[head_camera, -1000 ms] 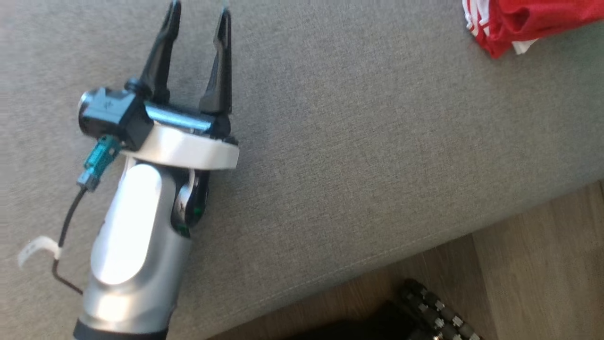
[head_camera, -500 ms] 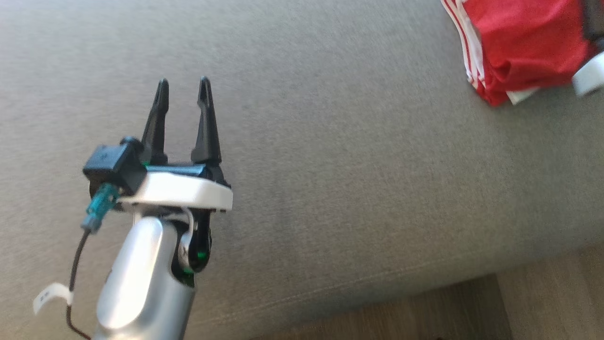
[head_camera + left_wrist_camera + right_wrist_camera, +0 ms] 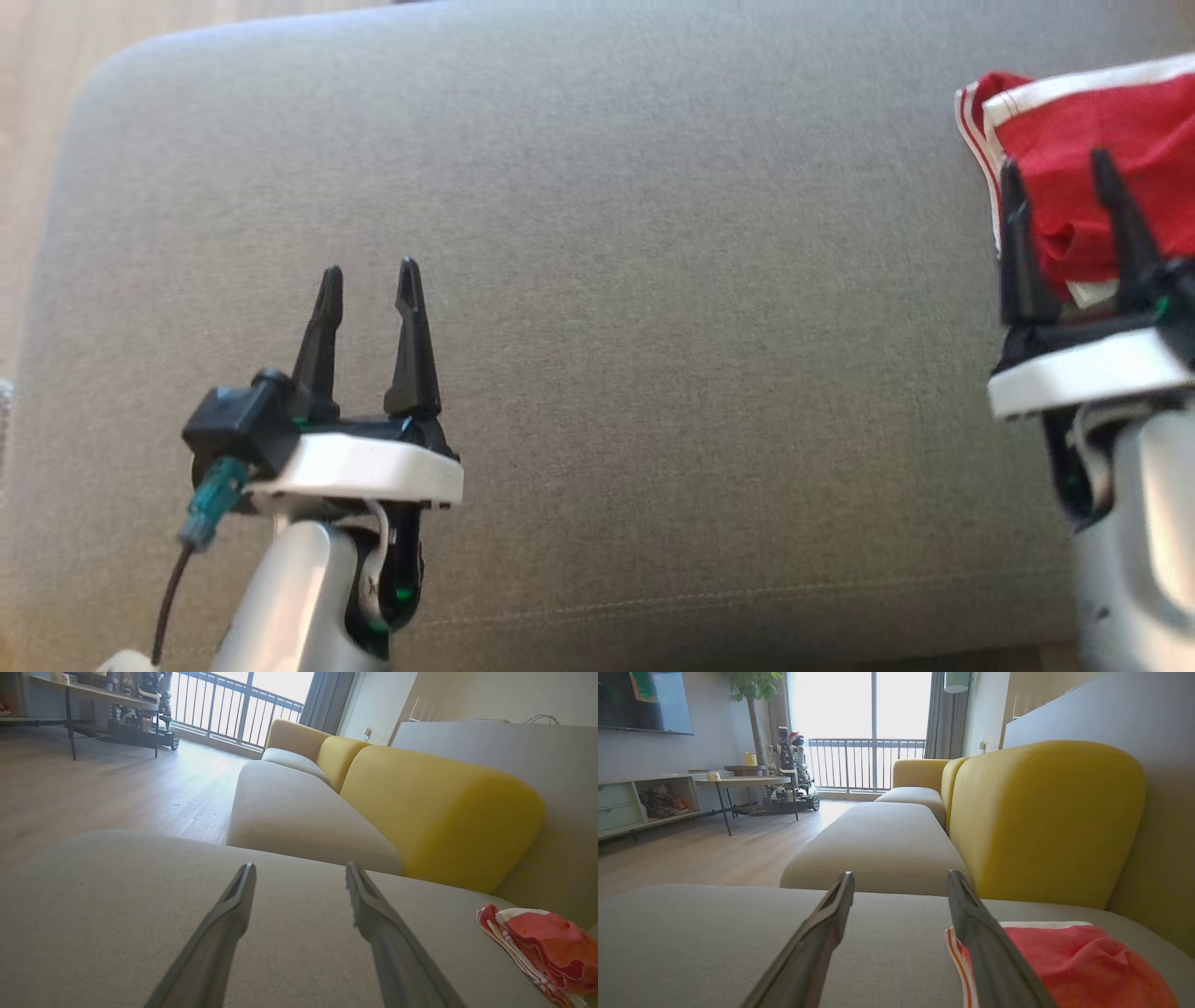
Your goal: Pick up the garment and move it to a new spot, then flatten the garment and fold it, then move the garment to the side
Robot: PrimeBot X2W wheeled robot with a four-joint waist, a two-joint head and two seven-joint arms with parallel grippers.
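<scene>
The garment (image 3: 1074, 159) is red with white stripes and trim, folded in a small bundle at the right end of the grey cushion (image 3: 653, 280). It also lies low right in the left wrist view (image 3: 546, 947) and under the right finger in the right wrist view (image 3: 1069, 961). My right gripper (image 3: 1060, 168) hovers open in front of the bundle, its fingers overlapping it in the head view, nothing between them. My left gripper (image 3: 369, 280) stands open over bare cushion at the lower left, far from the garment.
Yellow sofa backrests (image 3: 1041, 821) and a beige seat section (image 3: 299, 812) lie beyond the cushion. Wooden floor (image 3: 93, 788) stretches to the left, with a side table (image 3: 742, 784) and a balcony railing (image 3: 864, 760) further off. A strip of floor (image 3: 37, 84) borders the cushion's far left corner.
The head camera has swung, so the whole cushion shifts in view. The right gripper has come into view in front of the garment. The left gripper stays open.
</scene>
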